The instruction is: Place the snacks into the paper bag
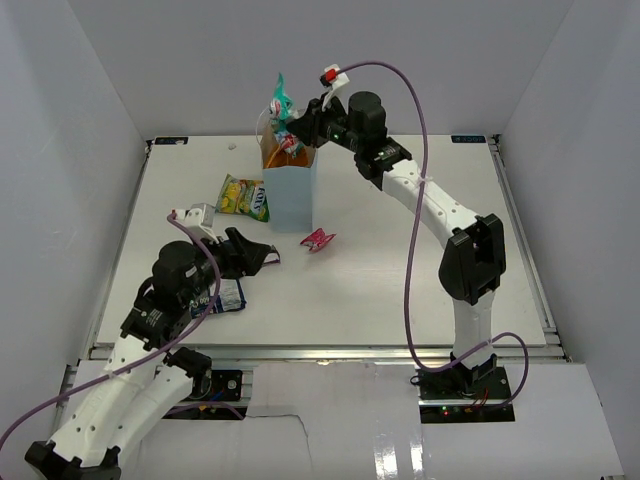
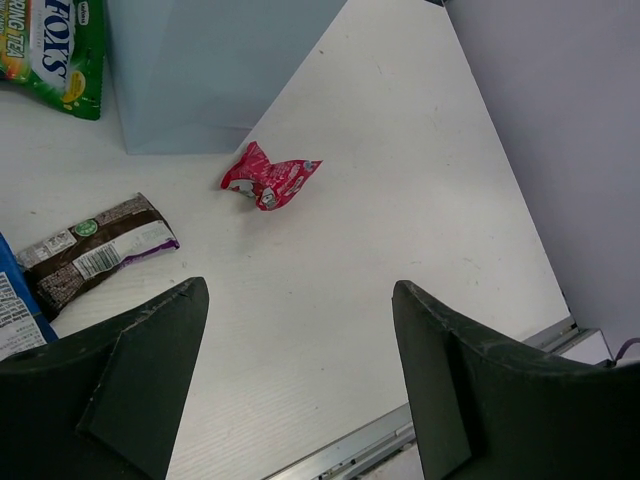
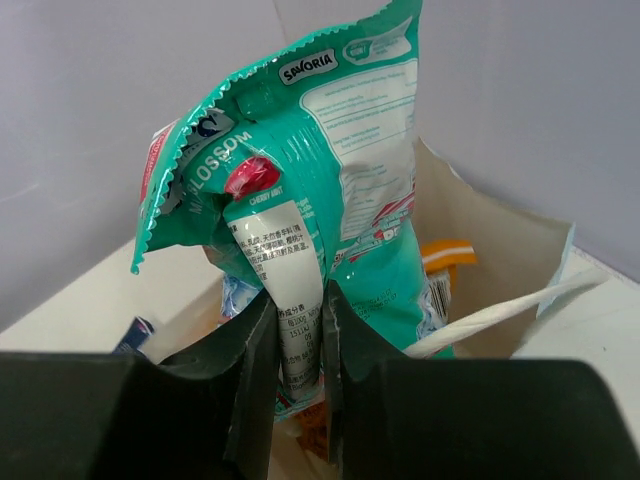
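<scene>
A white table (image 1: 400,290) fills the middle of the top view, its surface matte and plain. A small pale speck (image 1: 231,146) sits near its far edge, toward the left. Plain white walls close it in on three sides: a back wall (image 1: 320,60), a left wall (image 1: 60,200) and a right wall (image 1: 585,200). A silver metal rail (image 1: 330,352) runs along the table's near edge. Below the rail lies a glossy white panel (image 1: 350,440) with a thin dark crack (image 1: 270,415).
</scene>
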